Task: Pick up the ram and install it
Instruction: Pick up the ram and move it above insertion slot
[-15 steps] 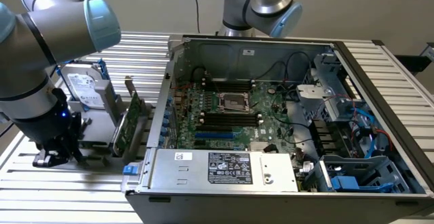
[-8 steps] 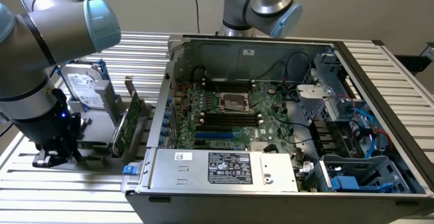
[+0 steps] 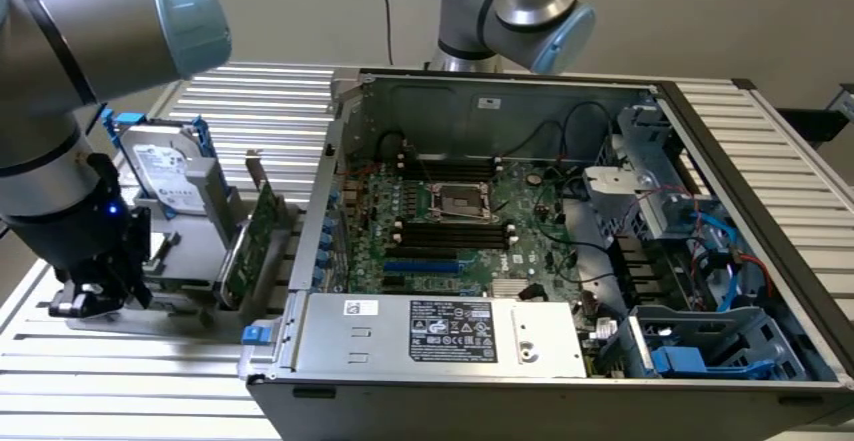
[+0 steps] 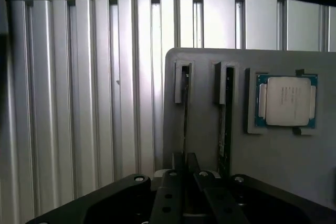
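The ram (image 4: 185, 124) stands on edge in a slot of a grey holder plate (image 4: 205, 150), so I see it as a thin dark line. My gripper (image 4: 185, 176) is directly over it, its two black fingers (image 4: 169, 190) shut on about the middle of the stick. A second stick (image 4: 226, 124) with a green edge stands in the neighbouring slot. In the exterior view my gripper (image 3: 96, 296) is low over the holder at that view's left, outside the open computer case (image 3: 534, 91). The motherboard's long black slots (image 3: 454, 231) lie inside the case.
A processor chip (image 4: 286, 100) lies in a pocket of the holder beside the sticks. A hard drive (image 3: 167, 176) and a tall green expansion card (image 3: 254, 246) stand upright between my arm and the case. A ribbed metal table (image 3: 267, 101) carries everything. The power supply (image 3: 441, 331) fills the case's near end.
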Controlling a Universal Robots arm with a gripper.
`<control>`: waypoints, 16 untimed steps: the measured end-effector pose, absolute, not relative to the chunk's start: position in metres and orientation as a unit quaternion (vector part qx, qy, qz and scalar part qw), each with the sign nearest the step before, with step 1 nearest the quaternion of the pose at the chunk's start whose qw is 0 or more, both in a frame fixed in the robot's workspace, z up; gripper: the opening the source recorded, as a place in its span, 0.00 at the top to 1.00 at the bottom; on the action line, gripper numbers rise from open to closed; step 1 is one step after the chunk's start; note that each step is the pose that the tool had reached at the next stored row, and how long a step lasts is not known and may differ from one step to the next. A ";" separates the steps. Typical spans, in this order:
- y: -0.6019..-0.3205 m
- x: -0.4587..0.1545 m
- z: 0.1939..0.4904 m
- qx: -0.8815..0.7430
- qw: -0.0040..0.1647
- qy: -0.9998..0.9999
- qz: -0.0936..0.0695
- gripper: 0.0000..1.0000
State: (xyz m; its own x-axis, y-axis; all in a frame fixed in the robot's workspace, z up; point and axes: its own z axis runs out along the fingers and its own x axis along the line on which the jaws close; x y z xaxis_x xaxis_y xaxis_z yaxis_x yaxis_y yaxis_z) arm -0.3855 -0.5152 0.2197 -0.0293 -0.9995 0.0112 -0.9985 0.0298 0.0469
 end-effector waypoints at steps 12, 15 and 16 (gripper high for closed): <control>-0.515 -0.371 0.274 0.697 0.021 -0.717 -0.014 0.86; -0.515 -0.358 0.288 0.697 0.022 -0.717 -0.015 0.86; -0.515 -0.354 0.292 0.697 0.022 -0.716 -0.016 0.86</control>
